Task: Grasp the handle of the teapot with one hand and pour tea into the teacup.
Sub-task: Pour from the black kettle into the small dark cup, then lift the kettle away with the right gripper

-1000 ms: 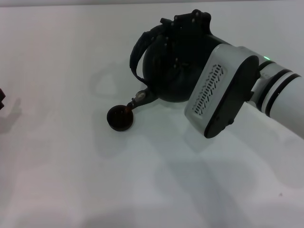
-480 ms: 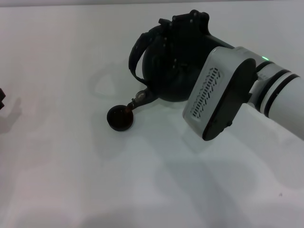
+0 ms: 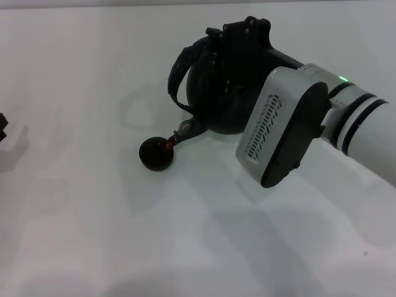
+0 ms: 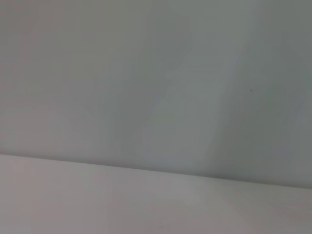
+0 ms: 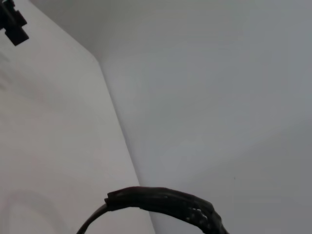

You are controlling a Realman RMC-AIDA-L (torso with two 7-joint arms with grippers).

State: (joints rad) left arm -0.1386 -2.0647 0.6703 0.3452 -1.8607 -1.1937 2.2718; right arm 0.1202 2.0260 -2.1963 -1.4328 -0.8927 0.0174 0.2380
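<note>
My right arm (image 3: 365,127) reaches in from the right edge of the head view and angles up toward the far middle, white links with black bands and 1 small green light lit near the wrist. The broad white and dark wrist housing (image 3: 281,127) is tilted, its vented face turned toward me. Beyond it the black right gripper (image 3: 238,37) sits at the far end, clamped on the handle (image 3: 185,59); I cannot make out its separate fingers. My left gripper (image 3: 3,128) shows only as a dark sliver at the left edge, parked well apart from the right arm.
</note>
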